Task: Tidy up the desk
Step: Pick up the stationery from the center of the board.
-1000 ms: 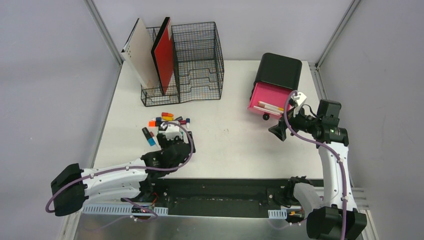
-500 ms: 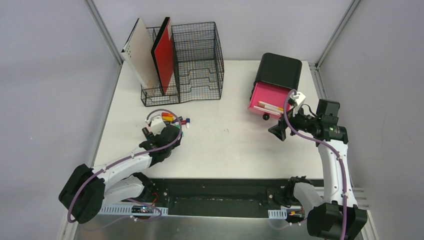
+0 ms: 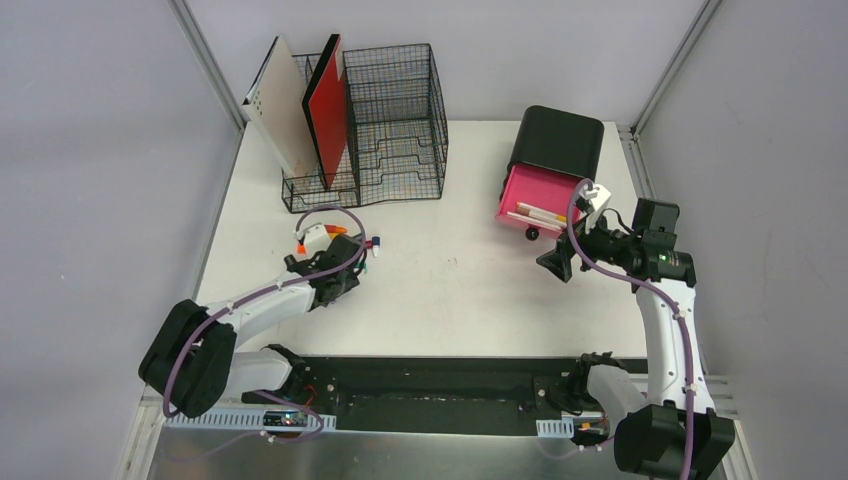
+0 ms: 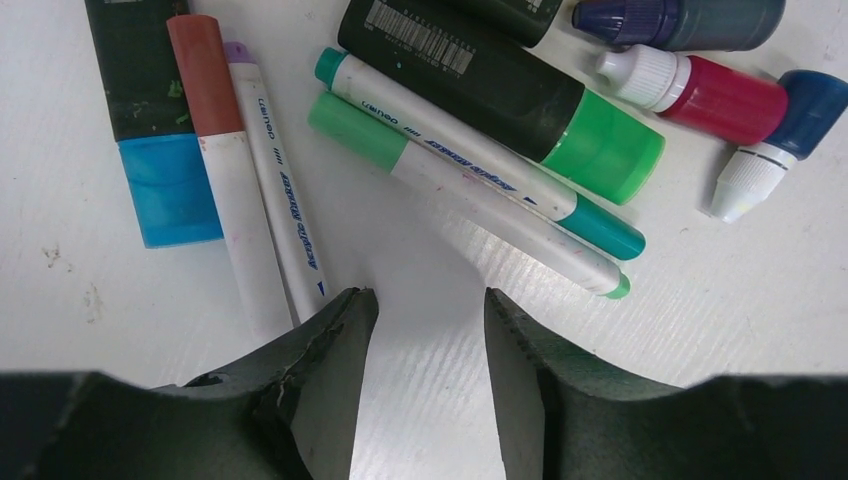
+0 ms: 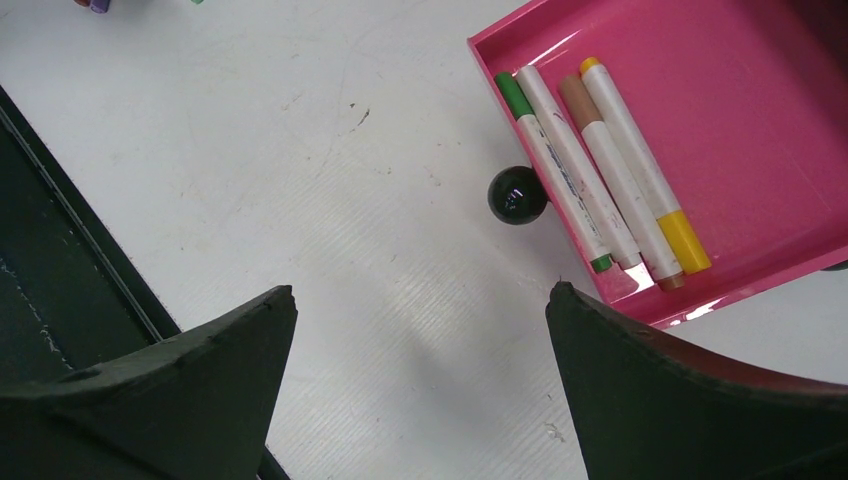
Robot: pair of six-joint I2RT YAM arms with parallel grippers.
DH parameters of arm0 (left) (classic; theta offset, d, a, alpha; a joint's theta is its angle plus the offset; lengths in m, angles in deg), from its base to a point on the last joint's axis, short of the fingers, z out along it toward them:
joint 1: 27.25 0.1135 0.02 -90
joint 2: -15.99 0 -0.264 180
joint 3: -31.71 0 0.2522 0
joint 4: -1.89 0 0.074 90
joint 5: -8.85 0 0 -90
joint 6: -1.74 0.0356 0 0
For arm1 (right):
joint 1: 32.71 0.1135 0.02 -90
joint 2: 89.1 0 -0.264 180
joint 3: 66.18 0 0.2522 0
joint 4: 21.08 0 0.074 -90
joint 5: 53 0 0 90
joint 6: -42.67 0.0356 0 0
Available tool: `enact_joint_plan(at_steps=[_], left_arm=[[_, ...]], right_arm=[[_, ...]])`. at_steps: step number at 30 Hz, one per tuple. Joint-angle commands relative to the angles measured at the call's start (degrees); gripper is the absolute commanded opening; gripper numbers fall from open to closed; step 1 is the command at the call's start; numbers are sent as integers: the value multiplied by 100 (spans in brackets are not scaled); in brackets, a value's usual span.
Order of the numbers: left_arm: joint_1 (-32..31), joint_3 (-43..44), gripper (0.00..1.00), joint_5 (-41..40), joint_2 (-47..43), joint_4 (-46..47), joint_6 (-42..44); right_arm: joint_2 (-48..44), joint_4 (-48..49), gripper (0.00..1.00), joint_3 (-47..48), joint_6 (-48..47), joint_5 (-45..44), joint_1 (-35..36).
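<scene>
Four markers [image 5: 600,170] lie in the drawer [image 5: 760,110] just ahead of my wide-open, empty right pincer [image 5: 420,295], but the heap [image 4: 470,165] on the counter [image 4: 700,300], just beyond my half-open, empty left pincer [image 4: 428,310], is not yet sorted.

Left end effector [image 4: 428,308] at lower centre, its fingers parted over the bare white bench [image 4: 90,300], nothing between them. Just beside the frame-left finger lie the ends of a brown-capped white marker [image 4: 225,170] and a purple-capped white marker [image 4: 278,185], side by side. Upper left: black highlighter with blue cap [image 4: 150,130]. Centre: teal-capped white marker [image 4: 470,150] and green-capped white marker [image 4: 480,205], parallel. Above them: thick black marker with green cap [image 4: 500,85].
</scene>
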Motion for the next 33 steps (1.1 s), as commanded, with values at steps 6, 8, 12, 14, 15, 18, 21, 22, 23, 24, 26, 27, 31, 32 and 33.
enact_joint_plan(at_steps=[6,8,12,14,15,18,21,22,23,24,26,27,31,32,33], left_arm=[[61,-546,51,221,-1000,461,48],[61,-725,52,279,-1224,662,149],[60,-996,52,329,-1681,845,222],[58,-1081,53,334,-1832,872,212],[57,-1105,52,342,-1869,888,216],[53,-1123,53,342,-1899,905,228],[53,-1131,53,308,-1925,868,191],[53,-1128,53,263,-1935,787,106],[53,-1114,53,157,-1950,669,-36],[50,-1096,53,97,-1945,552,-145],[53,-1066,53,27,-1932,408,-273],[52,-1057,52,5,-1918,362,-314],[53,-1063,55,89,-1918,478,-182],[52,-1084,56,137,-1943,547,-94],[50,-1105,56,161,-1972,603,-51]], right_arm=[[18,30,99,0,-129,230,-43],[25,30,99,-5,-131,233,-43],[34,22,99,-9,-143,243,-43],[41,22,99,-6,-142,243,-43],[39,22,99,-9,-147,251,-41],[43,22,99,-14,-148,261,-43],[50,15,99,-18,-148,265,-43],[43,14,99,-18,-148,269,-43],[47,11,99,-18,-155,270,-43],[47,13,99,-18,-165,270,-43],[47,12,99,-19,-159,276,-42],[47,13,99,-20,-164,278,-43],[47,2,99,-18,-169,278,-43],[47,-1,99,-24,-166,278,-42],[55,3,99,-23,-174,278,-43]])
